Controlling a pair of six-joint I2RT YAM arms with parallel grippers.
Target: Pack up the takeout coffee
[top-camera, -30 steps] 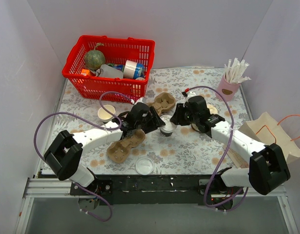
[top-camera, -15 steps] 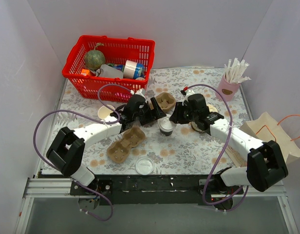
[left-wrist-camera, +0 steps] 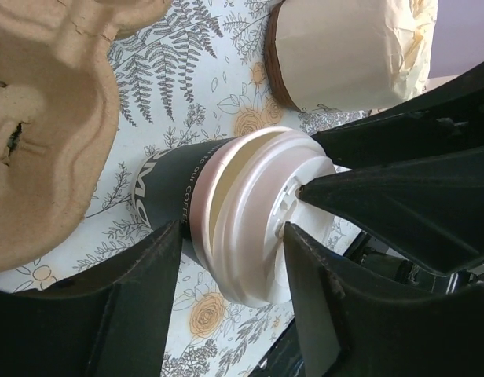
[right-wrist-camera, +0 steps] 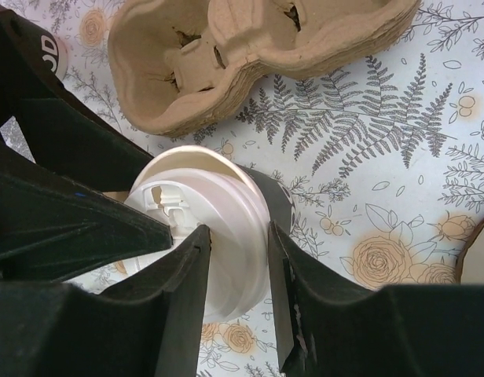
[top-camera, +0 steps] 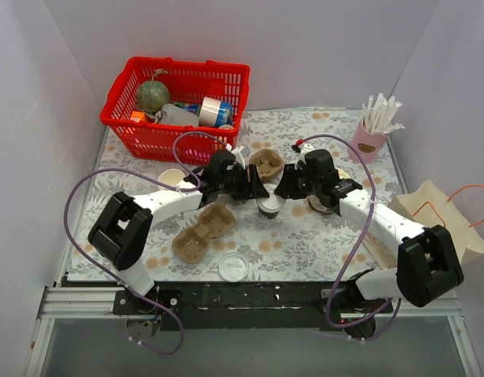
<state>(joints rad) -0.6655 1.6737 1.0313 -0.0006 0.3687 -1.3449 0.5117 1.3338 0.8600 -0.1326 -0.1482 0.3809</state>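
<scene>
**A:** From above, where is the takeout coffee [top-camera: 269,207]?

**B:** It stands on the tabletop [top-camera: 305,243], right between the left pincer [top-camera: 254,191] and the right pincer [top-camera: 284,191], which meet over it from opposite sides. I think one steadies the cup while the other works the lid, before it goes into a carrier.

**A:** And the counts?

**B:** One coffee and two pulp carriers. The far carrier [top-camera: 265,163] is just beyond the pincers, and the near carrier [top-camera: 201,233] is back toward the left arm. There is also one loose lid [top-camera: 233,268], one plain cup [top-camera: 173,180], and one paper bag [top-camera: 430,216] well out past the right arm.

**A:** The left wrist view?

**B:** The left pincer's jaws straddle the cup, one beside the dark band and one across the lid [left-wrist-camera: 265,228]. I cannot tell whether they press. One paper-topped tub [left-wrist-camera: 344,55] sits beyond it.

**A:** The right wrist view?

**B:** The right pincer is part-closed and straddles the lid's rim. One carrier is just ahead of it.
</scene>
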